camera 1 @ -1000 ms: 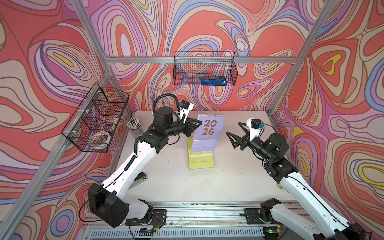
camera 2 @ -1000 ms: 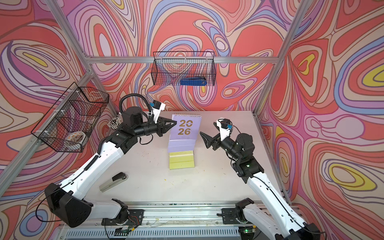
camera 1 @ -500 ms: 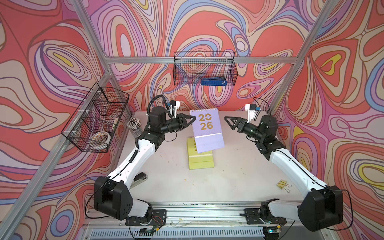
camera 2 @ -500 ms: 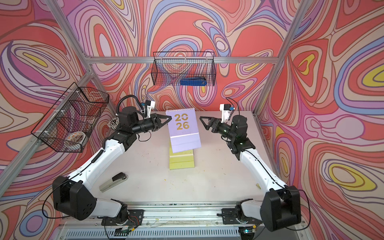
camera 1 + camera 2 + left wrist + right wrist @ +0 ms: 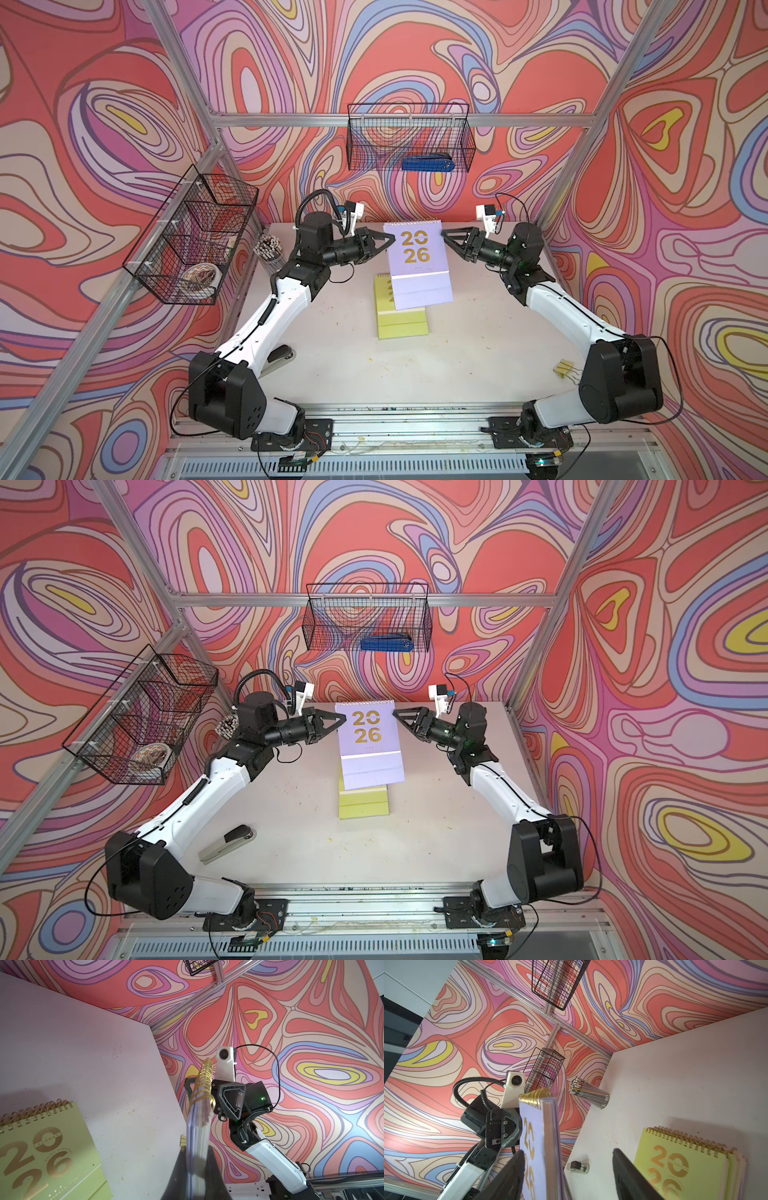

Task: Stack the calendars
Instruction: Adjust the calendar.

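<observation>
On the white table (image 5: pixel 478 357) a stack of yellow-green spiral-bound calendars (image 5: pixel 402 328) lies flat. Above its far part a lilac spiral-bound "2026" calendar (image 5: pixel 417 270) hangs upright in the air. The left end effector (image 5: pixel 391 239) is clamped on one side edge. The right end effector (image 5: pixel 444 236) straddles the opposite edge, jaws apart.

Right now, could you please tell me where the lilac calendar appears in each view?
Top view: lilac calendar mid-picture, held above the table.
Top view: calendar likewise mid-picture.
Left wrist: calendar edge-on, clamped in the left gripper.
Right wrist: its cover showing between the right gripper's open jaws.
Shared landmark: yellow-green calendar stack.
</observation>
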Robot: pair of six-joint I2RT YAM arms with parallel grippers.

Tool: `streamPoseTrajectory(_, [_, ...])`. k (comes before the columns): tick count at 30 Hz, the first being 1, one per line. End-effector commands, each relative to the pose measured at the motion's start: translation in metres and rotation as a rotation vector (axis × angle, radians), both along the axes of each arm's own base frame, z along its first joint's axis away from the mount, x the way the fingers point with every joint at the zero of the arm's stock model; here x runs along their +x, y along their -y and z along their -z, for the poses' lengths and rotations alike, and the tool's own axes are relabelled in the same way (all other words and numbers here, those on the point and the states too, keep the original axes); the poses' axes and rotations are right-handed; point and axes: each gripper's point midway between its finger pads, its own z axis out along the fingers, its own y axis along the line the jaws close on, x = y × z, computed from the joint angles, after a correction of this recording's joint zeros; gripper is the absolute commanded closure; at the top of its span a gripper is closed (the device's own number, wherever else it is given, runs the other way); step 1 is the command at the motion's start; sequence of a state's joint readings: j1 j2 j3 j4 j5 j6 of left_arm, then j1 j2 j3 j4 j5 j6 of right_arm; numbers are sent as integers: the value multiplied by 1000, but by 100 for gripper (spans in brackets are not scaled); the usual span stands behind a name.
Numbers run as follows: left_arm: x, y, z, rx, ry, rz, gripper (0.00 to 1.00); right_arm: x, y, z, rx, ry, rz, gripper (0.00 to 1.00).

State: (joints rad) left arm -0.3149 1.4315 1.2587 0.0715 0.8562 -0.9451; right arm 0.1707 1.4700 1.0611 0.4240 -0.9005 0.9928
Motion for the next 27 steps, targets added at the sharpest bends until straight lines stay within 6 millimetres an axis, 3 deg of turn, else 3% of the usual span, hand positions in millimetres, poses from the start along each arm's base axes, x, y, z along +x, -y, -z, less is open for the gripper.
streamPoseTrajectory(1, [3, 5, -30, -61, 66, 27, 100, -6, -4, -2, 26, 4, -40, 34])
streamPoseTrajectory(6, [9, 9, -36, -97, 64, 45, 100, -5, -5, -3, 67, 1, -55, 40])
streamPoseTrajectory(15, [12, 14, -28, -97, 45, 56, 100, -2, -14, -5, 104, 2, -88, 66])
streamPoseTrajectory(21, [15, 15, -20, -84, 36, 50, 100, -1, -16, -3, 110, -1, -90, 100])
streamPoseTrajectory(24, [18, 11, -8, -33, 25, 15, 100, 0, -14, -1, 111, -5, -66, 100])
streamPoseTrajectory(25, [19, 9, -2, -10, 14, -3, 97, 0, -13, 1, 109, -4, -58, 100])
streamPoseTrajectory(27, [21, 4, 9, 29, -10, -29, 79, 0, -11, 4, 106, -11, -42, 100])
